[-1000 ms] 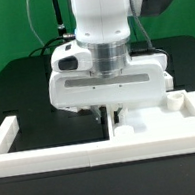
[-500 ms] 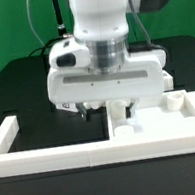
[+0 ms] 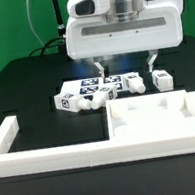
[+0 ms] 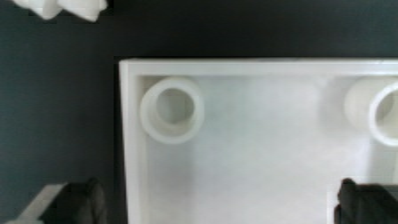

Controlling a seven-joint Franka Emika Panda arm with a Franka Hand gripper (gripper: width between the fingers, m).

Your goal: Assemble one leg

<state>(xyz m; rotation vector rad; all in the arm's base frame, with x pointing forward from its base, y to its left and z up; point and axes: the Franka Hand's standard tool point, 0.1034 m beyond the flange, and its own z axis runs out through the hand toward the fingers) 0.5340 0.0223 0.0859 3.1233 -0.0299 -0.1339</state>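
Note:
Several legs, stubby white pegs with black-and-white tags, lie in a row behind the panel, from one leg (image 3: 67, 101) at the exterior view's left to another (image 3: 135, 82). One more leg (image 3: 164, 79) stands apart at the right. My gripper (image 3: 124, 67) hangs open and empty above the row, touching nothing. In the wrist view my gripper (image 4: 217, 204) is over the large flat white panel (image 4: 258, 160), its dark fingertips (image 4: 71, 200) wide apart. The panel shows two round sockets (image 4: 173, 110). White leg parts (image 4: 54, 9) show past the panel's corner.
The panel (image 3: 159, 117) lies at the front right inside the long white border rails (image 3: 54, 158). A rail end (image 3: 6, 134) juts up at the front left. Black tabletop (image 3: 29, 91) lies to the left of the legs. Cables hang at the back.
The gripper has risen from low over the panel to well above the legs, uncovering the row. The socket seen at the panel's right corner earlier still shows there.

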